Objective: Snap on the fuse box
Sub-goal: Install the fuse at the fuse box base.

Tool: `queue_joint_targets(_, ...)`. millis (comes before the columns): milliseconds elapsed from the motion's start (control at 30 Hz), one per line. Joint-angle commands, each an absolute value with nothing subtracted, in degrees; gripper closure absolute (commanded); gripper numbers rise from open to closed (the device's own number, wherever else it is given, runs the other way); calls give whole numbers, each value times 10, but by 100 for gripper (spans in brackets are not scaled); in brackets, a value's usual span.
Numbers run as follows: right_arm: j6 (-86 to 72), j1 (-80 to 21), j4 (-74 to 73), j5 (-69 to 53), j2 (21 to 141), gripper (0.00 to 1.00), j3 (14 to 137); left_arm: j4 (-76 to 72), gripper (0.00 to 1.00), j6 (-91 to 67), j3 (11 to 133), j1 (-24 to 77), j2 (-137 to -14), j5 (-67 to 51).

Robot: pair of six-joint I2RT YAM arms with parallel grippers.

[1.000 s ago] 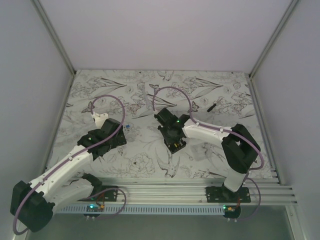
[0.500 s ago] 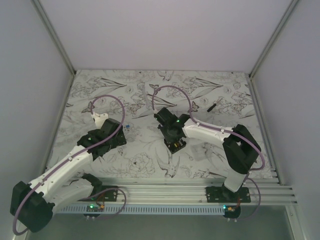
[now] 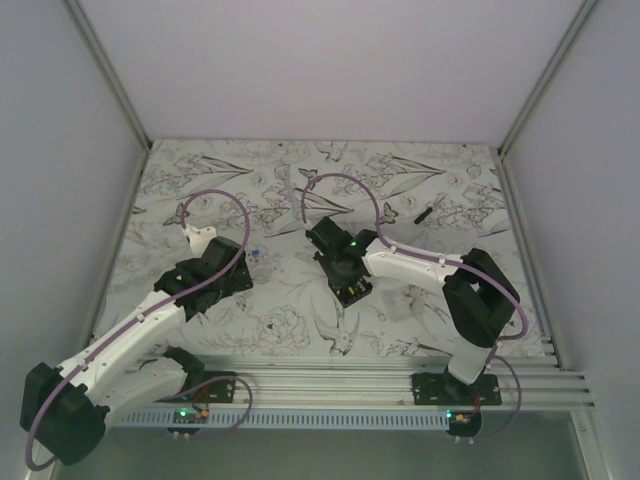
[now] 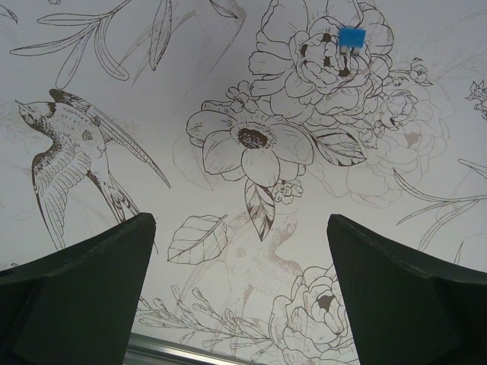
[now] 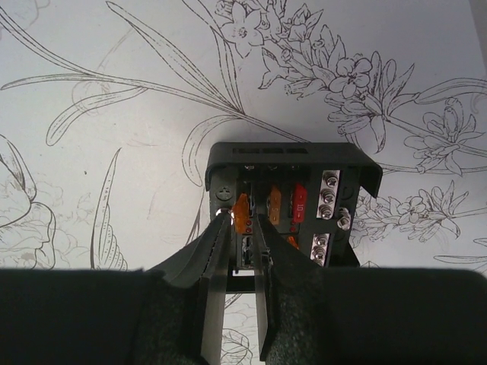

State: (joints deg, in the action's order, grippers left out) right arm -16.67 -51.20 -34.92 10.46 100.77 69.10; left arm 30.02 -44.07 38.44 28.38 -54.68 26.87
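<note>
The fuse box (image 5: 293,156) is a small black box lying on the flowered table, with orange and red fuses and silver screws showing inside. In the top view it (image 3: 354,293) lies at the table's middle, under my right wrist. My right gripper (image 5: 242,219) is over its left side, jaws nearly closed with a tilted orange fuse (image 5: 243,213) between the tips. From above, the right gripper (image 3: 347,280) is right over the box. My left gripper (image 4: 240,220) is wide open and empty above bare table, left of the box (image 3: 228,283).
A small blue piece (image 4: 351,36) lies on the table just right of the left wrist (image 3: 257,252). A short black stick (image 3: 424,213) lies at the back right. An aluminium rail (image 3: 400,375) runs along the near edge. Walls close in on the left, right and back.
My right gripper has closed very slightly over the fuse box. The left arm has not moved.
</note>
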Motion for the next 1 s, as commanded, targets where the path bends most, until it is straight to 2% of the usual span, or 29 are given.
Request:
queue_joint_targets(0,-158,-516,-344,114,1024,77,706,323,0,-440,390,279,-541,272)
queue_joint_targets(333,-156,-508,-352,113,1025,92,712,323,0,-440,391,279,-541,273)
queue_joint_targets(633,-147,-479,-352,46,1038,100,714,323,0,-440,393,279,-542,272)
queue_joint_targets(967,-143,-425,-332,-27,1039,100,677,323,0,-440,392,279,-542,273)
